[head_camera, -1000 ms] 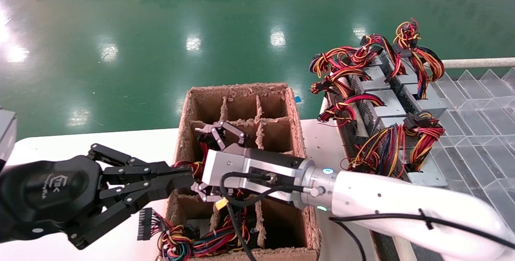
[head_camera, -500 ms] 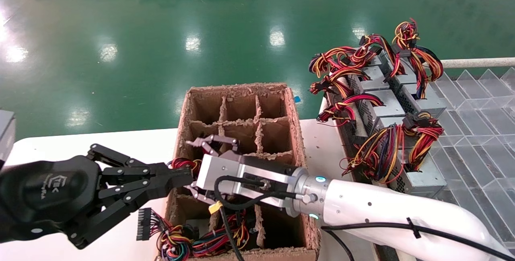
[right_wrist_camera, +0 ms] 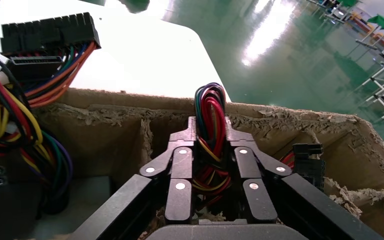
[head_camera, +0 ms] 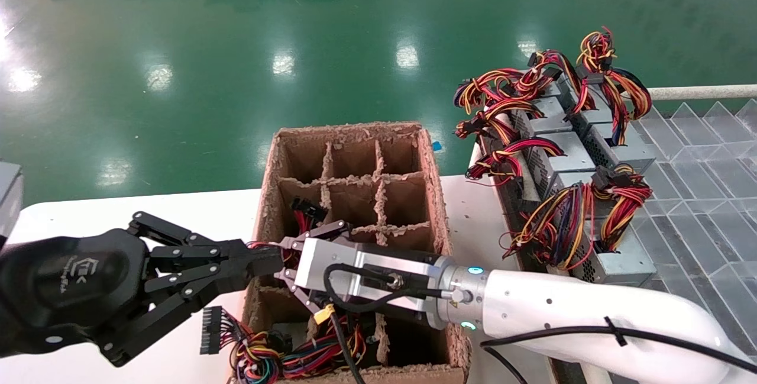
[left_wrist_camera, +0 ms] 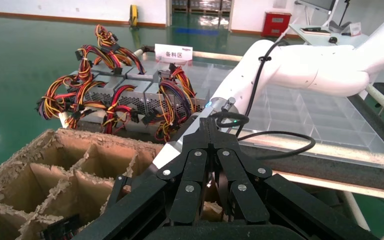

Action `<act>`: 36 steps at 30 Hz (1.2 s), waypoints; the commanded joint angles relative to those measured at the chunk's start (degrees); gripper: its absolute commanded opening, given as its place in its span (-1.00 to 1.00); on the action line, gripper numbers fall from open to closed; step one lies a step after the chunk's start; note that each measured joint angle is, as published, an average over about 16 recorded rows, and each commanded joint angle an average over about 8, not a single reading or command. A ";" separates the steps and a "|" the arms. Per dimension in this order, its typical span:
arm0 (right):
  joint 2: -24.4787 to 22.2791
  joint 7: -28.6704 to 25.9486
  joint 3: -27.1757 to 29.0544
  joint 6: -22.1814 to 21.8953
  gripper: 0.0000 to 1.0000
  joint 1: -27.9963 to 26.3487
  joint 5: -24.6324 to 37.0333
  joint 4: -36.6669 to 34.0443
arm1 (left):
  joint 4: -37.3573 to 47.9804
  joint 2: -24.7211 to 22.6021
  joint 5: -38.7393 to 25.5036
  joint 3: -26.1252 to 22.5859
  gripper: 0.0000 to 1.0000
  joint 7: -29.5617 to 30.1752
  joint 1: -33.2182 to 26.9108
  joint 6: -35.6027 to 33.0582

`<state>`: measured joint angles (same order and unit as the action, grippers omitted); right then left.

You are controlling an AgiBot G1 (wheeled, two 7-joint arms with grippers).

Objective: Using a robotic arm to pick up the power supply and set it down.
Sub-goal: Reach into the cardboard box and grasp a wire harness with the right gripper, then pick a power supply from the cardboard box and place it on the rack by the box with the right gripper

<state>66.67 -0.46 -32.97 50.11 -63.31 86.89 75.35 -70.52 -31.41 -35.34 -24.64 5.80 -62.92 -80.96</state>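
Observation:
My right gripper (right_wrist_camera: 210,124) is down inside the brown divider carton (head_camera: 355,134), in a cell on its left side. It is closing on the power supply's red, yellow and blue wire bundle (right_wrist_camera: 209,105), which stands up between the fingers. The grey box of that power supply is hidden in the cell. In the head view the white right arm (head_camera: 568,307) reaches in from the right, and red wires (head_camera: 303,221) show just above its silver wrist block. My left gripper (head_camera: 277,261) hangs shut at the carton's left wall, holding nothing.
Several grey power supplies (head_camera: 568,159) with tied wire bundles lie in a row on the rack to the right, beside clear plastic trays (head_camera: 698,183). More loose wires (head_camera: 260,354) and a black connector (head_camera: 212,328) spill from the carton's near left corner onto the white table (head_camera: 142,206).
The right gripper sank a little in the same cell of the carton and went from wide open to nearly closed around the wire bundle. The left gripper stayed where it was.

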 commanded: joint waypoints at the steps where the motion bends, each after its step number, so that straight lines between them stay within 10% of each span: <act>1: -0.18 0.04 0.10 0.25 -1.00 -0.08 -0.28 0.03 | 0.00 0.00 0.00 0.00 -1.00 0.00 0.00 0.00; 25: -5.06 -9.92 8.06 5.16 -1.00 -8.85 -14.12 1.78 | 0.00 0.00 0.00 0.00 -1.00 0.00 0.00 0.00; 36: -9.19 -3.28 11.52 12.78 -1.00 -22.71 -15.94 2.86 | 0.00 0.00 0.00 0.00 -1.00 0.00 0.00 0.00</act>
<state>57.30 -3.72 -21.50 63.82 -85.65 70.20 78.12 -70.52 -31.41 -35.34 -24.64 5.80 -62.92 -80.96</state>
